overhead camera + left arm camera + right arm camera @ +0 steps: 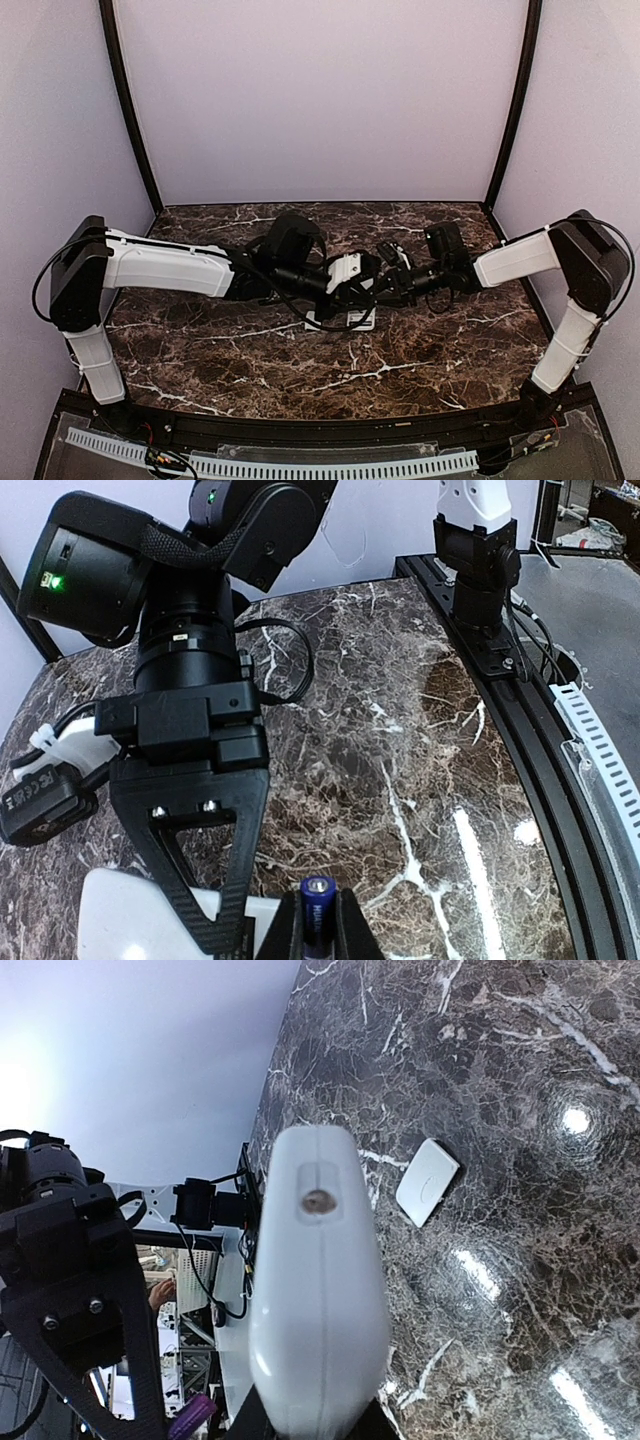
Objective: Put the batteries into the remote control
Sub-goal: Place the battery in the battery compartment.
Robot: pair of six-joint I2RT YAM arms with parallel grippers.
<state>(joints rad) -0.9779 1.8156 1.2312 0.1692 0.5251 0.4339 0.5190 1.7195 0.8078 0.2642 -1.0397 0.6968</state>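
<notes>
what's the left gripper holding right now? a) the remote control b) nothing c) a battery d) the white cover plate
c: the left wrist view shows a dark blue battery pinched upright in the left gripper. The remote control is in the right gripper, and the cover plate lies on the table.

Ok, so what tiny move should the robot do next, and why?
Probably ease the left end effector down until its battery meets the remote control. The battery is already pinched, the right end effector grips the remote below it, and the cover plate lies off on the table. The recess itself isn't in view, so go slowly.
</notes>
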